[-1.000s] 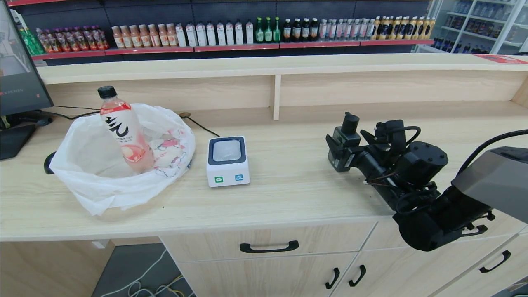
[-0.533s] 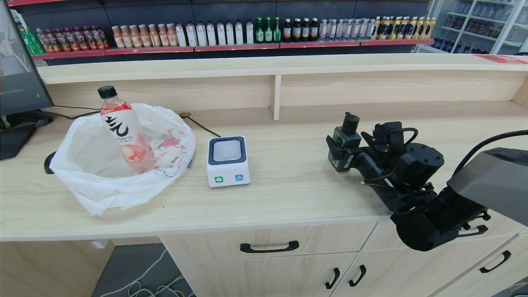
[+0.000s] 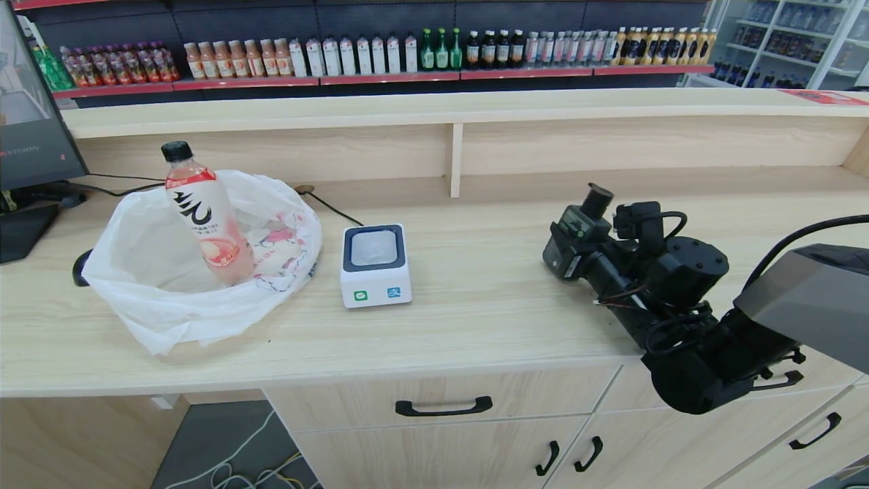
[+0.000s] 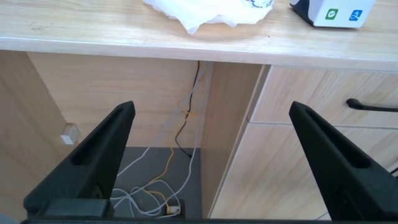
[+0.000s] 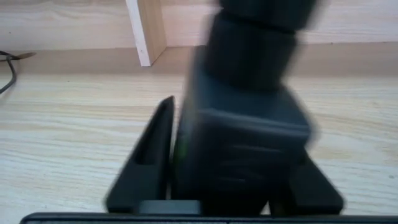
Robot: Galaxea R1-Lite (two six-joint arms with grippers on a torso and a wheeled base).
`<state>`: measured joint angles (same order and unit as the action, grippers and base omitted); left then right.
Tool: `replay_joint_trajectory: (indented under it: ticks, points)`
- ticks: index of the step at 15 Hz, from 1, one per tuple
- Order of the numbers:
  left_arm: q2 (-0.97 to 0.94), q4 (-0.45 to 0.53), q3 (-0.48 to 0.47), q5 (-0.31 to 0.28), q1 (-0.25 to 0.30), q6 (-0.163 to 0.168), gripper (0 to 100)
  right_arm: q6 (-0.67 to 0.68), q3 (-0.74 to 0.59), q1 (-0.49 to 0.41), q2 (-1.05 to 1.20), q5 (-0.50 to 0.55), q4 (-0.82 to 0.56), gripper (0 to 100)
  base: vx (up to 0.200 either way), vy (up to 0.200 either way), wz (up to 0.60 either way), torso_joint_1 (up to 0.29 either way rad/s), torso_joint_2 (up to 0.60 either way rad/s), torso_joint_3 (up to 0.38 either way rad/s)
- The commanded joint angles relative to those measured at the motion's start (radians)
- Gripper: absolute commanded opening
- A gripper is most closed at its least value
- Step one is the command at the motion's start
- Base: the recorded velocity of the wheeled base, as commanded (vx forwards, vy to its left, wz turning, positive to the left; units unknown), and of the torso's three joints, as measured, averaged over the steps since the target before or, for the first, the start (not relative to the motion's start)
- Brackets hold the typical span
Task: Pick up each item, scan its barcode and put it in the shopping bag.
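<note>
A white plastic shopping bag point(image 3: 156, 299) lies open at the counter's left, and a pink drink bottle point(image 3: 204, 214) with a black cap stands tilted inside it. The white barcode scanner point(image 3: 375, 266) sits just right of the bag, its window facing up. My right gripper point(image 3: 576, 246) hovers above the counter to the scanner's right, shut on a dark bottle point(image 3: 578, 227) with a black cap, which leans toward the right. Up close, the dark bottle point(image 5: 249, 124) sits between the right fingers point(image 5: 146, 168). My left gripper point(image 4: 211, 109) hangs open in front of the counter's front edge.
A monitor point(image 3: 27, 115) and cables stand at the far left of the counter point(image 3: 489, 305). A raised wooden shelf with a divider point(image 3: 453, 159) runs along the back. Drawers with black handles point(image 3: 442, 407) are under the counter. Cables point(image 4: 180, 162) hang in the gap beneath.
The dark bottle in my right gripper has tipped and shifted slightly to the right. The bag, pink bottle and scanner have not moved.
</note>
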<state>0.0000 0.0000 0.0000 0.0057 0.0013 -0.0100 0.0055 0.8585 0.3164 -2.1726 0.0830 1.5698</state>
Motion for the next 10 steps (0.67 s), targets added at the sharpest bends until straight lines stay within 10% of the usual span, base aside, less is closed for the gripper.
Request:
replay_joint_trajectory:
  ticks: [1,10]
  points:
    - [0.0,0.0,0.0,0.0,0.0,-0.001,100,-0.001,0.002,0.0,0.002,0.0,0.001,0,0.0,0.0,0.0,0.0,0.0,0.0]
    - [0.0,0.0,0.0,0.0,0.0,-0.001,100,-0.006,-0.038,0.0,0.04,0.004,0.001,0,0.0,0.0,0.0,0.0,0.0,0.0]
